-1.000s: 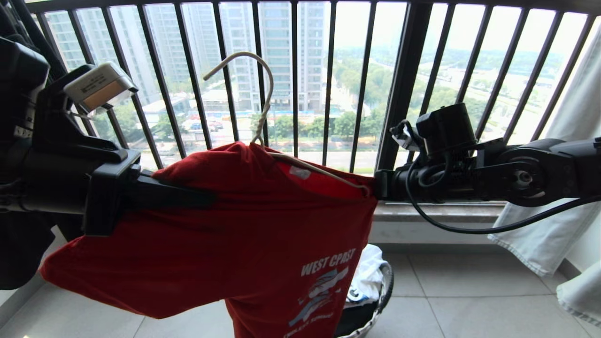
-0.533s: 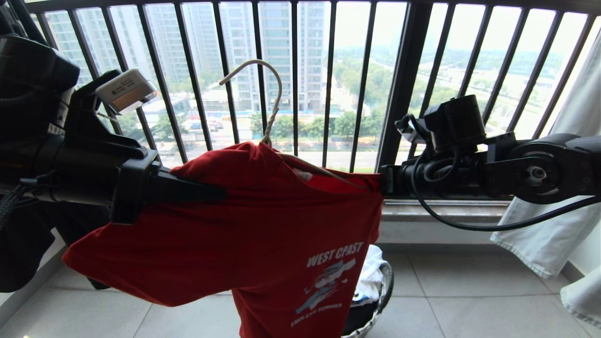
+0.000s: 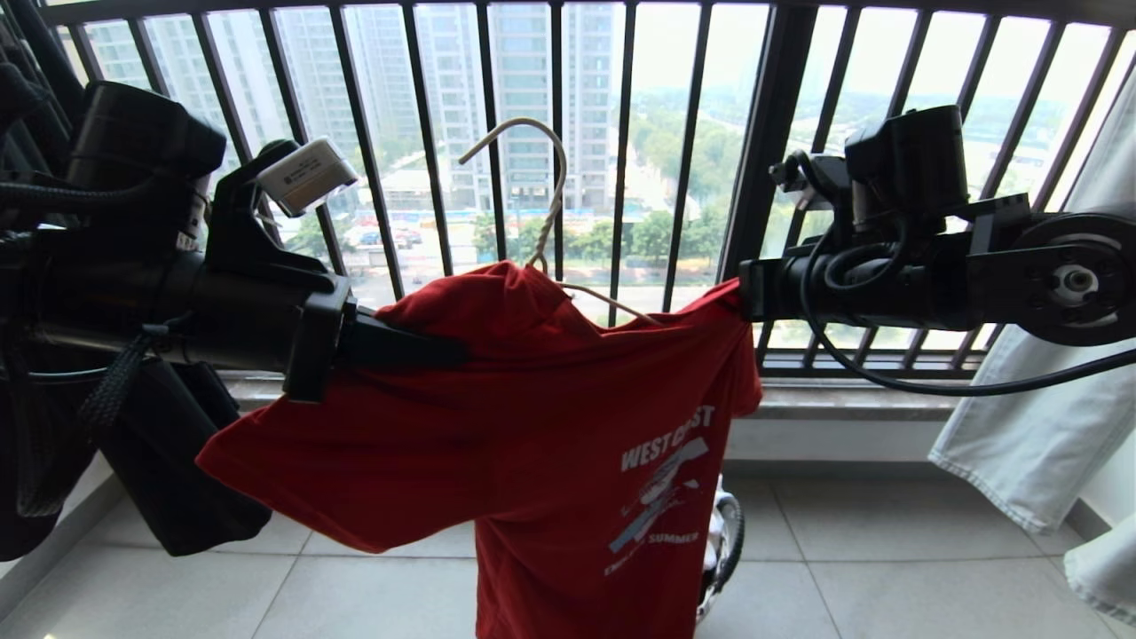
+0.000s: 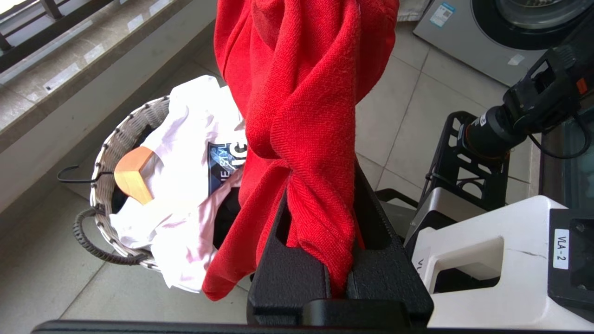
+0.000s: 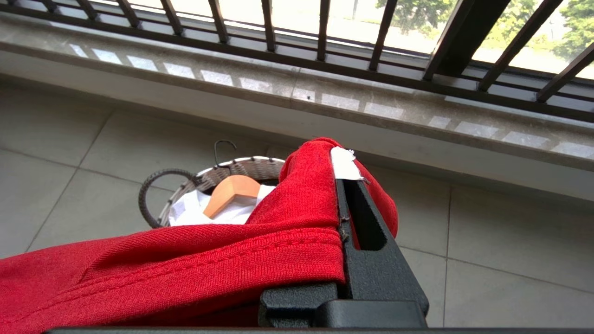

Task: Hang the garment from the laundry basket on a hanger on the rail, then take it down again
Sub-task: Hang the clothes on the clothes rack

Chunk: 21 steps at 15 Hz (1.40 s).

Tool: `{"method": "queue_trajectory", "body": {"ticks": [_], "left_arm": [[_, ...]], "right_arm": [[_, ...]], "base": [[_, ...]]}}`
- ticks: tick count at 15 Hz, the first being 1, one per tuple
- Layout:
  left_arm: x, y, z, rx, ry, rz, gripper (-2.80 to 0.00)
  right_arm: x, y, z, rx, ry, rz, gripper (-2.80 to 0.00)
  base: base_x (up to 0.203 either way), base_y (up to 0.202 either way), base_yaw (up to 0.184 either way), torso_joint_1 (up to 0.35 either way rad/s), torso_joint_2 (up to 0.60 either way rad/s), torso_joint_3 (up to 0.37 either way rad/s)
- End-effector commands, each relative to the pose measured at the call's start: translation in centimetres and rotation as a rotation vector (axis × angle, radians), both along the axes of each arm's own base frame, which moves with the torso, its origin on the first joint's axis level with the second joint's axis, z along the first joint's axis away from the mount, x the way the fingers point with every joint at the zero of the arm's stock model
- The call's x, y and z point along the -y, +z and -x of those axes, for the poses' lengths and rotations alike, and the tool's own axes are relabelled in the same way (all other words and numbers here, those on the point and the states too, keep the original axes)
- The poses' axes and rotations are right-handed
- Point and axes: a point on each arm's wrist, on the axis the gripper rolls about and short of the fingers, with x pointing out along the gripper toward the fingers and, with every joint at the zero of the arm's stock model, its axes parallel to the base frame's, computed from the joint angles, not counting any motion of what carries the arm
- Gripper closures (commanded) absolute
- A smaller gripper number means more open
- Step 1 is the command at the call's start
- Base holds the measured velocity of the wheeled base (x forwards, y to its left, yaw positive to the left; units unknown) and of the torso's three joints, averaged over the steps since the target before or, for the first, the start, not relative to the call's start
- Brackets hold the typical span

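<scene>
The garment (image 3: 568,435), a red T-shirt with white "WEST COAST" lettering, hangs in the air in front of the dark balcony railing (image 3: 763,177), stretched between the two arms. Its body drops down toward the floor (image 3: 887,568), and one sleeve juts out to the left below the left arm. The hanger (image 3: 541,204), a thin pale wire one, sits inside the neck opening, with its long hooked neck rising free above the collar and one wire shoulder showing bare toward the right.

The left hand (image 4: 325,260) is clamped tight on a bunched twist of the red cloth at the shirt's left shoulder. The right hand (image 5: 343,222) is pinched closed on the fabric edge at the other shoulder, just beside the white neck label (image 5: 344,164); whether it also catches the hanger wire there is hard to tell.

Below the shirt, the laundry basket (image 4: 111,144) stands on the floor near the stone sill (image 5: 325,102). A white printed shirt (image 4: 185,153) and a light wooden hanger (image 4: 134,174) lie in it. Pale trousers (image 3: 1021,426) hang at the right, and dark clothing (image 3: 169,461) hangs at the left behind the left arm.
</scene>
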Motion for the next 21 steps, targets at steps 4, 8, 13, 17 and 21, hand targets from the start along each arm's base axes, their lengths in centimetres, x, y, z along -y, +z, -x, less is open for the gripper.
{"method": "queue_trajectory", "body": {"ticks": [4, 8, 13, 17, 21], "left_arm": [[1.0, -1.0, -2.8, 0.027, -0.004, 0.031, 0.0], [2.1, -1.1, -4.2, 0.053, 0.003, 0.104, 0.0], [2.3, -1.4, -5.1, 0.13, 0.034, 0.267, 0.0], [2.7, -3.0, -7.0, 0.103, 0.059, 0.421, 0.0], [2.8, -4.3, -8.4, 0.096, 0.119, 0.431, 0.0]], "right_arm": [[0.3, 2.9, 0.7, 0.025, -0.018, 0.044, 0.0], [0.1, 5.3, 1.1, 0.084, -0.06, 0.04, 0.0], [-0.7, 8.0, 1.8, 0.178, -0.042, -0.008, 0.0], [-2.2, 8.5, 1.3, 0.207, -0.012, -0.028, 0.0], [-4.5, 8.3, 0.9, 0.219, -0.021, -0.02, 0.0]], "base": [[0.0, 0.0, 0.0, 0.0, 0.0, 0.0], [0.0, 0.0, 0.0, 0.0, 0.0, 0.0], [0.0, 0.0, 0.0, 0.0, 0.0, 0.0], [0.0, 0.0, 0.0, 0.0, 0.0, 0.0], [0.0, 0.0, 0.0, 0.0, 0.0, 0.0]]}}
